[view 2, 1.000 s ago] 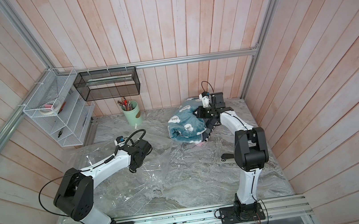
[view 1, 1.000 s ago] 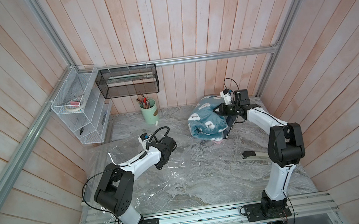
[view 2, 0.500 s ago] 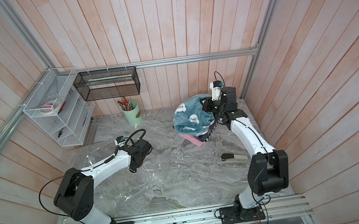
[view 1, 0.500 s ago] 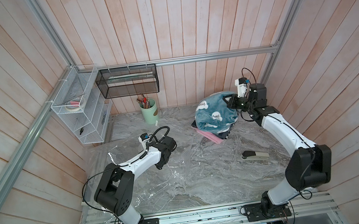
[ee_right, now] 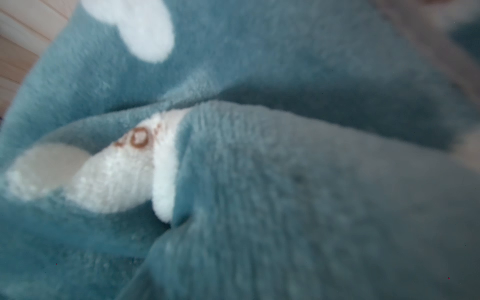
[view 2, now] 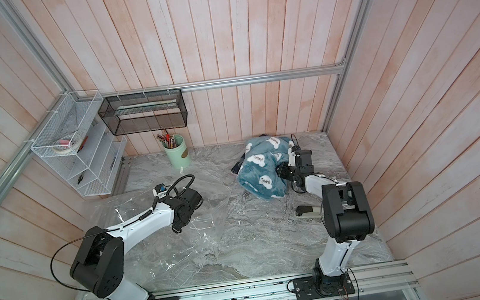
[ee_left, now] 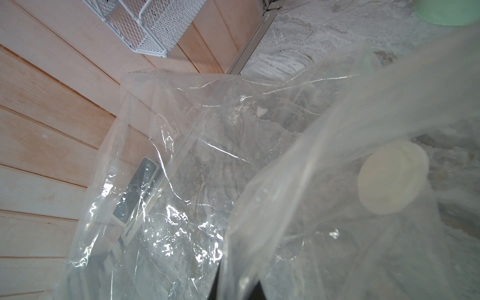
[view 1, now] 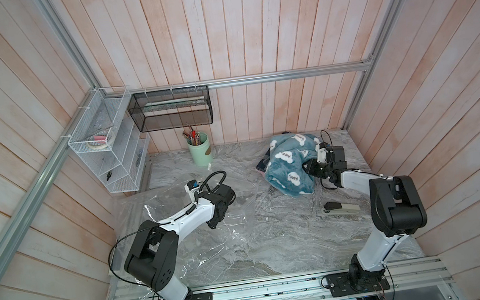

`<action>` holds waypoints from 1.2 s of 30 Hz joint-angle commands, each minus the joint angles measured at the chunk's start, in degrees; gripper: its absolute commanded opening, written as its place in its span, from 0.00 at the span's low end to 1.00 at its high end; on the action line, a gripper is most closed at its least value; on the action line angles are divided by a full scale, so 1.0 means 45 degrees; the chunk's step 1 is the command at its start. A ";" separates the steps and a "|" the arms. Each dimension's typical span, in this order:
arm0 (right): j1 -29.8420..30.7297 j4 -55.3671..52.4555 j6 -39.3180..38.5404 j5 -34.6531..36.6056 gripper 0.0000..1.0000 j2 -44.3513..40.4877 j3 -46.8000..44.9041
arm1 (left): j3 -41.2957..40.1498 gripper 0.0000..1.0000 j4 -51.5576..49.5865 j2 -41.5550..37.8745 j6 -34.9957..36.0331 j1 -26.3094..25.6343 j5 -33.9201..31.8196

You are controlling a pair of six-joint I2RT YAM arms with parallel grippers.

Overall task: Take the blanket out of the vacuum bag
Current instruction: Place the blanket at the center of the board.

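While blanket [view 1: 289,166] lies outside vacuum bag [view 1: 213,247] at far right of table [view 1: 275,246] | right gripper [view 1: 309,168] touches its right edge, blanket leftward of claw, nearer arm, grip unreadable | left gripper [view 1: 215,222] clenched on bag film, well apart.

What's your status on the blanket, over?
Left end effector shut on the vacuum bag. Right end effector at the blanket, grip unclear. Blanket out of bag, on the table. Stapler nearby, not blocking.
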 commanded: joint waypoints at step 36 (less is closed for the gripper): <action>0.3941 -0.7534 -0.3431 0.7646 0.76 -0.0417 0.1498 | 0.0717 0.00 0.0026 0.0674 -0.0116 -0.0268 0.0011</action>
